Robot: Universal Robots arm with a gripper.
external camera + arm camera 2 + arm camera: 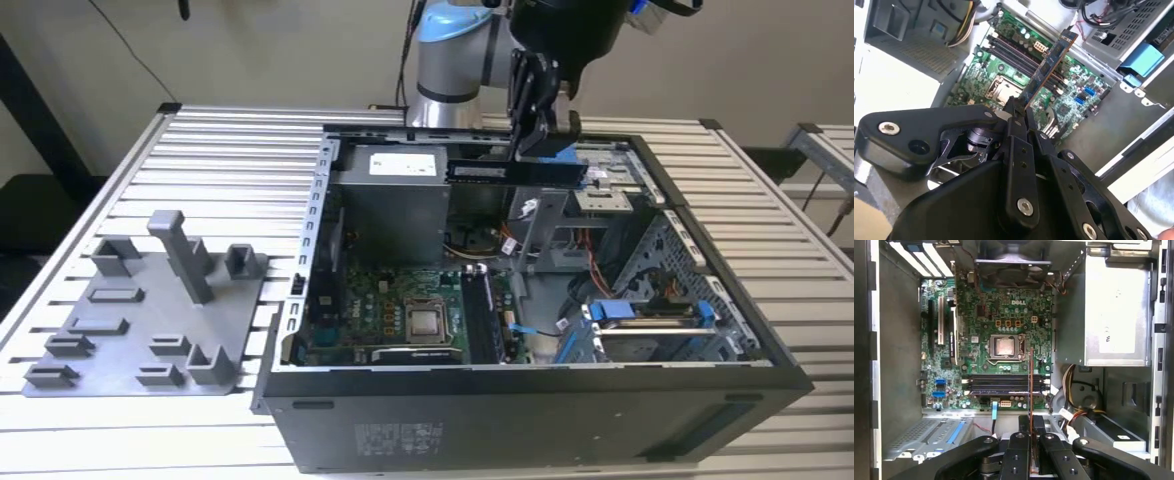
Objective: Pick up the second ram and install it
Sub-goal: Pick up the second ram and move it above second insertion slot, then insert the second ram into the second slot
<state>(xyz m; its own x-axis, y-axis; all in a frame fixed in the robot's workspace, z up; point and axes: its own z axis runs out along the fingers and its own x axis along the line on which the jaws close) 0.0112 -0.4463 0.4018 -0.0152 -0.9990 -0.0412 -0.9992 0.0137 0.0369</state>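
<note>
Second ram (514,172) clamped in the gripper (545,150), up over the open computer case (534,420).

Exterior view: held level above the case's far end, jaws pinched tight on its upper edge, well apart from the grey tray (134,320) on the exterior view's left. Second wrist view: jutting out from the closed fingertips, slanted over the motherboard (1004,75). First wrist view: seen edge-on, crossing above the memory slots (1004,385).

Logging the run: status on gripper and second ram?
Gripper shut on the second ram. Ram held above the motherboard, not seated. Path to memory slots looks clear.
</note>
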